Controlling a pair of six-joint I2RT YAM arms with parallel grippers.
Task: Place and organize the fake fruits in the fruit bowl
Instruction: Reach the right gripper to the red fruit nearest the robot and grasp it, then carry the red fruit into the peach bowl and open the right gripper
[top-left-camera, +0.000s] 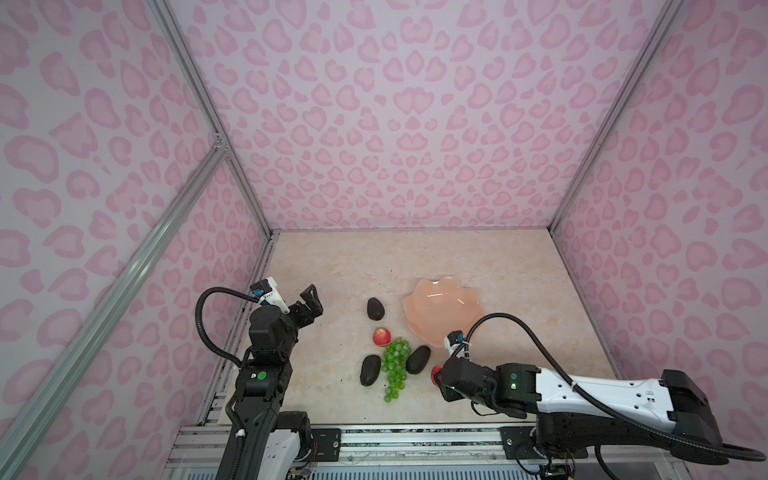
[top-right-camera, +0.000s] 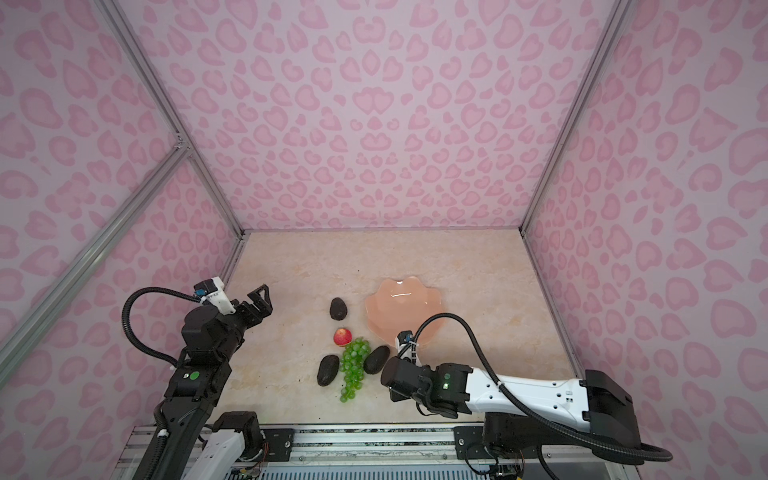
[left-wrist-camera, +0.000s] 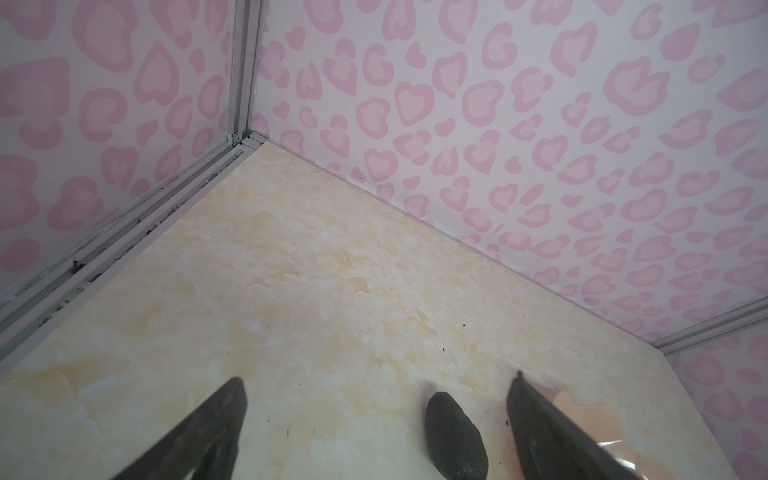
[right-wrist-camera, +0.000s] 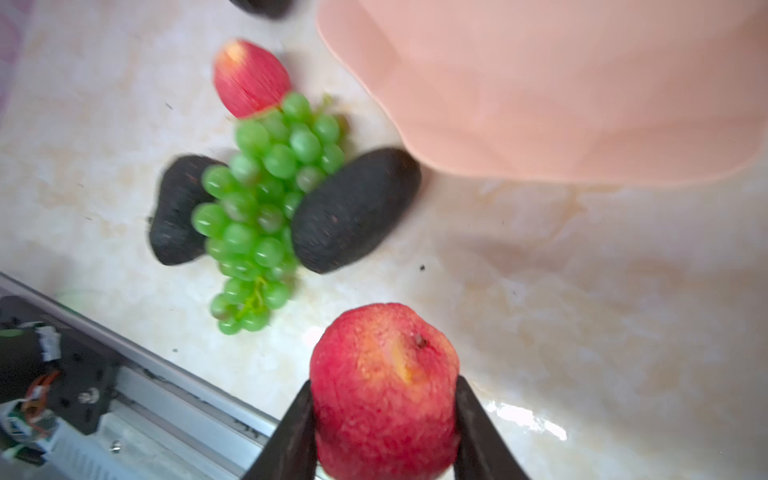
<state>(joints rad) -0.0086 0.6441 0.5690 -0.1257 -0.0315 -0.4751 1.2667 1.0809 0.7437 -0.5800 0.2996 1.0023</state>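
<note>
We grip a red fruit (right-wrist-camera: 382, 365) in our right claw (right-wrist-camera: 384, 384). In a top view the fruit bowl (top-left-camera: 440, 307) sits just above it. Our left claw (left-wrist-camera: 377, 377) gapes wide.

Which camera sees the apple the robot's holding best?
The right wrist view: the held apple sits big and close in the right end effector. In a top view just its red edge shows; the left wrist view shows none.

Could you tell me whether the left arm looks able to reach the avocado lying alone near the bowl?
Probably yes: the left gripper is open, and only bare table lies between it and that avocado.
</note>
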